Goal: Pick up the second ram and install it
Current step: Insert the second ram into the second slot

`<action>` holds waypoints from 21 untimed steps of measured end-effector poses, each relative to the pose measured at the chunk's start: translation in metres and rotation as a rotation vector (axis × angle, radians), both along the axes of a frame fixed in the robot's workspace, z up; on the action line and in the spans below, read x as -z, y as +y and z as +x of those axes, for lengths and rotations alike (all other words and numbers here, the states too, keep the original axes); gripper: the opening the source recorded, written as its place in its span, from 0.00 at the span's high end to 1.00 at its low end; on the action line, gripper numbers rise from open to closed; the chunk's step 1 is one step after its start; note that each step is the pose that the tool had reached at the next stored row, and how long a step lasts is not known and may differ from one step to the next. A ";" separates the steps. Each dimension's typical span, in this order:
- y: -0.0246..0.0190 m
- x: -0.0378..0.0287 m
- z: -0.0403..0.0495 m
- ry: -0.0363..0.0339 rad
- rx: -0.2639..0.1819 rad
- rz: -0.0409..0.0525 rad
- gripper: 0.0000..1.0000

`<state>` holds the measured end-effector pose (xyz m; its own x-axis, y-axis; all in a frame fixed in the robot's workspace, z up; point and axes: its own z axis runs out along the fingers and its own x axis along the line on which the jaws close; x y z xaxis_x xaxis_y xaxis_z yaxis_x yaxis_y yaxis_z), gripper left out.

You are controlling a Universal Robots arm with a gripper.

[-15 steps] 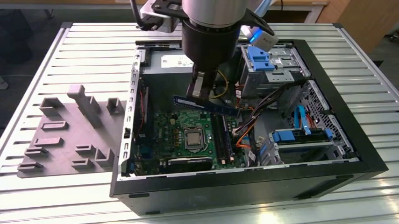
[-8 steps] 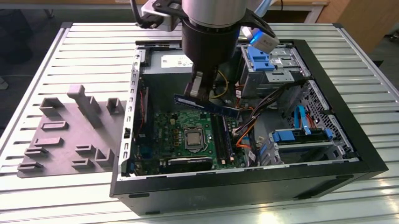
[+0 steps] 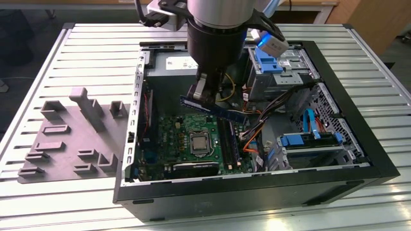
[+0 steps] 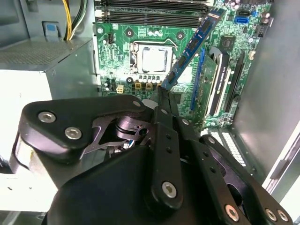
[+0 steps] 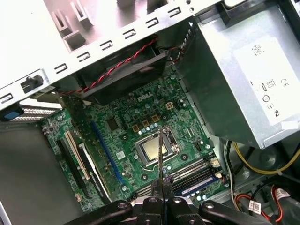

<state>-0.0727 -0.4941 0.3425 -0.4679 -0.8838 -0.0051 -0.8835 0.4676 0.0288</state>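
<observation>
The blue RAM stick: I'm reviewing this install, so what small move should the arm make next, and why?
Probably turn the wrist to bring the stick in line with the slots before lowering. The gripper holds the second ram above the motherboard, and in the exterior view it lies at an angle across the black slots, not along them.
</observation>
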 end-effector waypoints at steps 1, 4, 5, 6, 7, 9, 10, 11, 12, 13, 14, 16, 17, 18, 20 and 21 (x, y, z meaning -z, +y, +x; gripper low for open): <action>0.0000 0.0000 0.0000 0.0000 0.008 0.0000 0.89; 0.0000 0.0000 0.0000 0.0000 0.031 0.0000 0.89; 0.0000 0.0000 0.0000 -0.0001 0.038 0.0000 0.89; 0.0000 0.0000 0.0000 0.0000 0.046 0.0000 0.89; 0.0000 0.0000 0.0000 0.0000 0.053 0.0000 0.89; 0.0000 0.0000 0.0000 0.0000 0.067 0.0000 0.89; 0.0000 0.0000 0.0000 0.0000 0.074 0.0001 0.89; 0.0000 0.0000 0.0000 0.0000 0.081 0.0000 0.89; 0.0000 0.0000 0.0000 0.0000 0.088 0.0000 0.89; 0.0000 0.0000 0.0000 0.0000 0.094 0.0000 0.89; 0.0000 0.0000 0.0000 0.0000 0.101 0.0000 0.89; 0.0000 0.0000 0.0000 0.0000 0.114 0.0000 0.89; 0.0000 0.0001 0.0000 0.0000 0.121 0.0000 0.89; 0.0000 0.0000 0.0000 0.0000 0.127 -0.0001 0.89; 0.0000 0.0001 0.0000 0.0000 0.140 0.0000 0.89; 0.0000 0.0001 0.0000 0.0000 0.147 0.0000 0.89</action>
